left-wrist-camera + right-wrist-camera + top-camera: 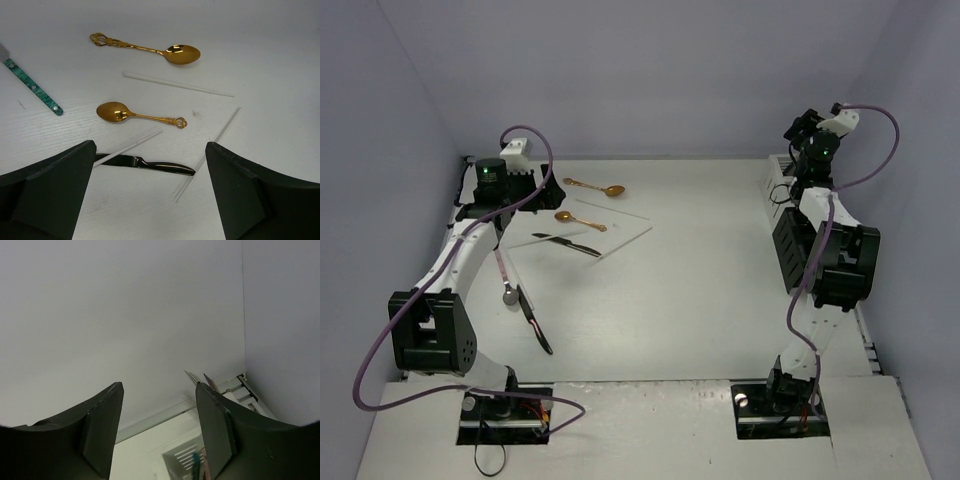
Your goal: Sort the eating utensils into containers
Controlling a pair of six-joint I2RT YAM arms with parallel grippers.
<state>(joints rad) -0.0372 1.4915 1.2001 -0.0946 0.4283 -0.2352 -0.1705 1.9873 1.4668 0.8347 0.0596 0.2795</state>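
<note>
The left arm (450,260) runs up the left side of the surface (700,300), with its wrist bent down over the cutlery in the far-left corner. The left fingers (50,195) are spread wide and grip nothing. In the wrist view a black-handled knife (145,163) lies on the surface between them.

Just past it lie a nearer gold spoon (135,114) and a farther gold spoon (150,48), apart from each other, with their bowls at opposite ends. One pale chopstick (177,84) lies between the spoons, a second chopstick (210,147) slants off to the right, and a third chopstick (127,146) meets the knife's left end. A teal-handled piece (32,86) sits at the left.

Nearer the bases, a pink-handled spoon (504,272) and a second knife (533,318) lie just beside each other.

A broad bare stretch of surface separates this group from the right edge. There a white holder (778,178) and a black holder (788,250) stand along the wall. The right arm (830,250) folds upward over them, wrist raised high. The right fingers (100,430) are parted, with mostly blank wall between them. Utensil tips show beside one finger, too small to name.
</note>
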